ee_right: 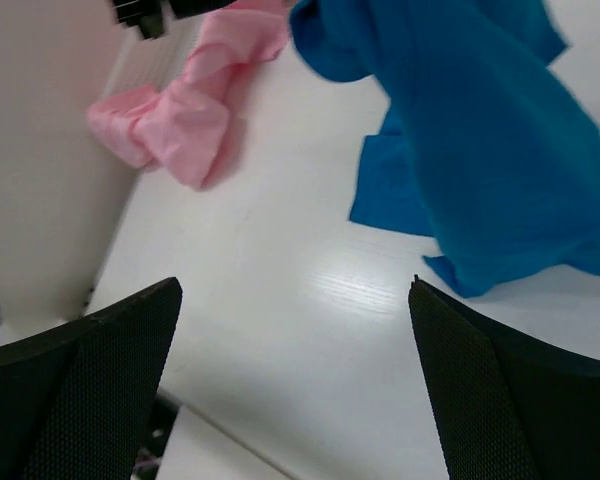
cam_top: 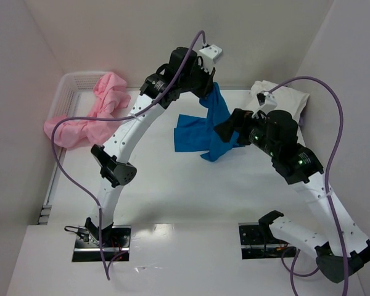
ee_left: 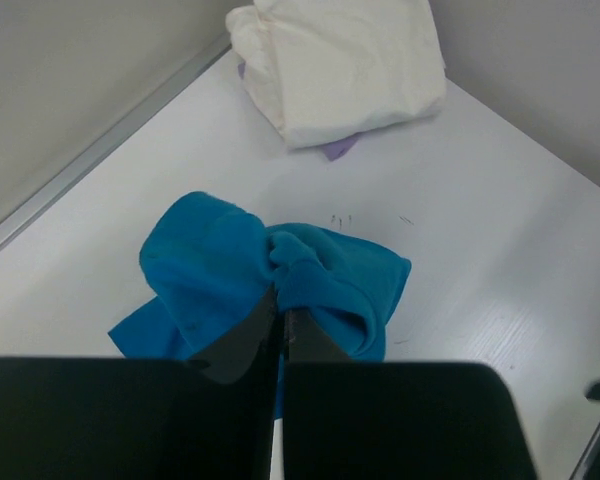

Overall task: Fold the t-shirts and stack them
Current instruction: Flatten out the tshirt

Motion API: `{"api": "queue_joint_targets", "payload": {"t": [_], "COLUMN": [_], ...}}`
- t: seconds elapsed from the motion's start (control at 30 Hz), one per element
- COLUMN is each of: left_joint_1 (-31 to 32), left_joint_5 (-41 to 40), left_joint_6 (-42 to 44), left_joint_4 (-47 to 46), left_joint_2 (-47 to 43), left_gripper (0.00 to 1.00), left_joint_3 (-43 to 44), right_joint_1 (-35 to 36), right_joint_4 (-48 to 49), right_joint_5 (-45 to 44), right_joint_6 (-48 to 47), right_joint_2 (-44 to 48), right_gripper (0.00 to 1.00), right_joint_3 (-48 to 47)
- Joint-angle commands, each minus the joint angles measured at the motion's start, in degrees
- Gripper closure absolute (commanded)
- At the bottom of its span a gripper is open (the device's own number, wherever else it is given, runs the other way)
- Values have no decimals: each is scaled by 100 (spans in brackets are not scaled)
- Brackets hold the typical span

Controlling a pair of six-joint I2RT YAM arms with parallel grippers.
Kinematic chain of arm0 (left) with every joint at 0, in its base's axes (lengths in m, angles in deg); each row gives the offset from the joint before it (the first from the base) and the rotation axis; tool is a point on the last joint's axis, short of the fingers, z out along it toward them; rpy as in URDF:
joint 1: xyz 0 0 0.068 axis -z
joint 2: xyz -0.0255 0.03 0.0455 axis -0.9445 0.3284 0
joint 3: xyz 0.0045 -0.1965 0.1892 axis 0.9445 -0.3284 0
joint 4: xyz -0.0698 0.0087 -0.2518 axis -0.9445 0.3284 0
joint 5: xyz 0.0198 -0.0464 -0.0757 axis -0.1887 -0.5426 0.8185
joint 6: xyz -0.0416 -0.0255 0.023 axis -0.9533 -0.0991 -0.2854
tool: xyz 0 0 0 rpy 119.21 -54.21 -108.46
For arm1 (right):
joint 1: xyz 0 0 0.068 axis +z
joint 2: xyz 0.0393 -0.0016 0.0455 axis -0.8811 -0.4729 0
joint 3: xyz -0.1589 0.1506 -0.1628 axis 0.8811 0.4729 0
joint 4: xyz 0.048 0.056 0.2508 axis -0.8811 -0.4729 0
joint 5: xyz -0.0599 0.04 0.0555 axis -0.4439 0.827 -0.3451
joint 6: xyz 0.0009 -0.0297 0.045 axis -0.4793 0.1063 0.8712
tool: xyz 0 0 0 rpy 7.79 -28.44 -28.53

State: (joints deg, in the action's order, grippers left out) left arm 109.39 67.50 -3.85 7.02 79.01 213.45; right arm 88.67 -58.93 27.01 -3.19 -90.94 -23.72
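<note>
Blue t-shirt (cam_top: pixel 200 132) hanging above bench (cam_top: pixel 172 197).
Left gripper (ee_left: pixel 280 312) pinching its bunched top, lower part lying on bench; right gripper (ee_right: pixel 295 290) spread wide, empty, just beside. Pink t-shirts (cam_top: pixel 89 120) by basket (cam_top: pixel 71 83); cream t-shirt (ee_left: pixel 350 60) far right.

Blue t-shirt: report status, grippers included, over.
Left gripper shut on blue t-shirt, shirt hanging bunched. Right gripper open, empty, beside it. Pink t-shirts heaped at basket, cream t-shirt folded far right. No obstruction seen near shirt.
</note>
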Motion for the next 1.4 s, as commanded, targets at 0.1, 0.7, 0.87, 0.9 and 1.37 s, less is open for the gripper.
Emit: {"api": "queue_joint_targets", "payload": {"t": [0.1,0.7,0.87,0.9,1.37], "left_joint_1": [230,591,591,591,433], "left_joint_5": [502,888,1379,1380,2487], "left_joint_6": [-41,12,-163,-216,-577], "left_joint_4": [314,798,746,746,860], "left_joint_2": [54,-499,-614,-614,-614], "left_gripper": [100,100,100,100,100], "left_joint_3": [90,-806,-806,-745,-103], "right_joint_1": [26,26,26,26,26], "right_joint_4": [308,1645,2040,2093,2463], "right_joint_5": [-1720,-2117,-1608,-1520,-790], "right_joint_6": [-489,-1535,-1535,-1535,-1456], "right_joint_2": [-461,-1429,-1219,-1140,-691], "right_gripper": [0,23,34,34,23], "right_joint_3": [27,-133,245,316,747]}}
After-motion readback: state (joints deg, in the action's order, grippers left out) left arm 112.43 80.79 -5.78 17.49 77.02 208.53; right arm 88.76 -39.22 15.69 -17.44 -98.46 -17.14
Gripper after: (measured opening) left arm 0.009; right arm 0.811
